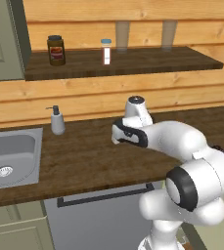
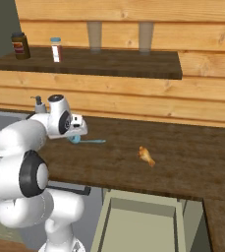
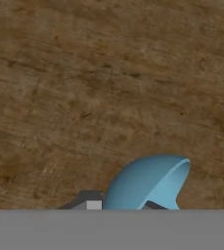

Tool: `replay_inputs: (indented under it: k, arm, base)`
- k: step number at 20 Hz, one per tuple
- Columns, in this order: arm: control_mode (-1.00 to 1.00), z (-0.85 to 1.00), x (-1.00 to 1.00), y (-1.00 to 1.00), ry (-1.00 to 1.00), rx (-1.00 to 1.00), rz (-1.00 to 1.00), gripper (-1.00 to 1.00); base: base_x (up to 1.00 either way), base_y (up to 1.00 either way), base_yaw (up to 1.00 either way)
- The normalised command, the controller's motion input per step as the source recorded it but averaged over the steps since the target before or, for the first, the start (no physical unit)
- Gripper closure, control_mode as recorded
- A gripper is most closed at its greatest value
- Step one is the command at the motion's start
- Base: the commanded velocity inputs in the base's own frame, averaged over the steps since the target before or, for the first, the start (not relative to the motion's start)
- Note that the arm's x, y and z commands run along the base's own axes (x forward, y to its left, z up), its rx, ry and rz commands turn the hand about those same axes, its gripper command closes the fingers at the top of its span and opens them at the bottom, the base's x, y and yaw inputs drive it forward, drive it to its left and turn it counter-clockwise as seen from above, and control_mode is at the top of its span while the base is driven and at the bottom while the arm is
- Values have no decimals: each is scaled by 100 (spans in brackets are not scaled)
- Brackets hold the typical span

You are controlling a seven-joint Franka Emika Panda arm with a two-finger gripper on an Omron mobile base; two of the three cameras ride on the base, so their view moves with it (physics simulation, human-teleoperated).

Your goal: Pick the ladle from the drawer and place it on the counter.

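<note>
Dark-brown wood-grain counter spans the scene, with the inset steel sink at about nine o'clock in the left base view; below its front edge the shallow pale grey-green drawer stands pulled out at six o'clock in the right base view; the white arm's gripper sits low over the worktop, its two dark tips drawn together on the small light-blue ladle, whose thin handle points toward three o'clock and whose round bowl shows close above the wood in the hand view; a small orange-brown food piece lies apart at four o'clock from it; the grasping step looks nearly done; next the jaws should stay closed and the hand lift straight away.
</note>
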Motion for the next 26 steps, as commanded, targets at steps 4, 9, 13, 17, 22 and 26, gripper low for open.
replay_inputs:
  k: [4,9,13,17,22,26]
  arm:
    - [-100,-46,24,-14,4,0,0,100]
    - [-100,-57,8,-2,0,0,0,100]
    - [-100,-61,2,-1,-2,2,0,100]
    - [-100,-40,7,-1,-4,2,0,100]
    - [-100,-33,10,0,-5,0,0,100]
    - [-100,-6,4,0,-1,0,0,-100]
  base:
    - [0,0,0]
    - [0,0,0]
    - [0,0,0]
    - [0,0,0]
    - [0,0,0]
    - [0,0,0]
